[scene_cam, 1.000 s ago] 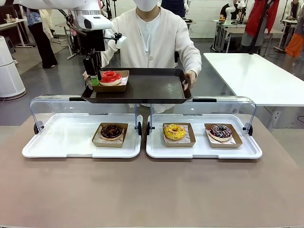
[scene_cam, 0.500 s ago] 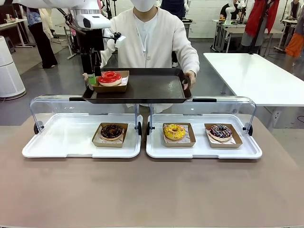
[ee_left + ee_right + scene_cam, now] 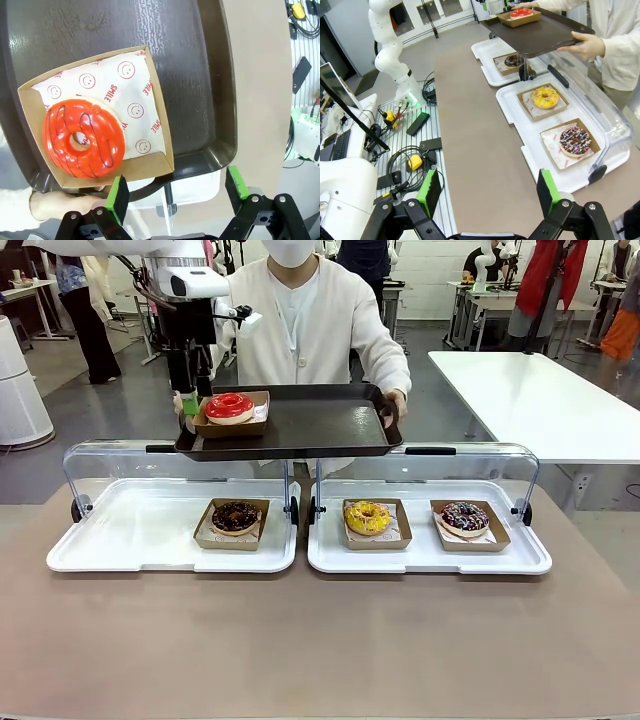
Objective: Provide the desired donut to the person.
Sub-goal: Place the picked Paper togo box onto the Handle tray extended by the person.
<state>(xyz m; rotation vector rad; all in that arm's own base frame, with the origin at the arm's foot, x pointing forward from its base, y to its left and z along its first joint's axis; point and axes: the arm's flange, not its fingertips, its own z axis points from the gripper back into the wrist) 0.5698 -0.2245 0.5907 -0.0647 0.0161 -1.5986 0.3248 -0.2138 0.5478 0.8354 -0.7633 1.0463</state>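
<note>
The person (image 3: 300, 320) in a cream cardigan holds a dark tray (image 3: 320, 425) over the display cases. A red-glazed donut (image 3: 230, 406) in a cardboard box lies at the tray's left end. My left gripper (image 3: 190, 400) hangs open beside the tray's left rim, apart from the box. In the left wrist view the red donut (image 3: 82, 138) lies ahead of the open left gripper (image 3: 176, 192), whose green pads (image 3: 117, 199) straddle the tray's rim. The person's hand (image 3: 60, 205) grips that rim. My right gripper (image 3: 488, 192) is open and holds nothing, far from the tray (image 3: 545, 35).
Two white display trays (image 3: 140, 540) with raised clear lids stand on the brown table. They hold a chocolate donut (image 3: 236, 517), a yellow donut (image 3: 367, 517) and a sprinkled donut (image 3: 465, 517), each in a cardboard box. A white table (image 3: 540, 400) stands at the right.
My left gripper has opened wider beside the red donut's box, which stays on the tray. The person still holds the tray.
</note>
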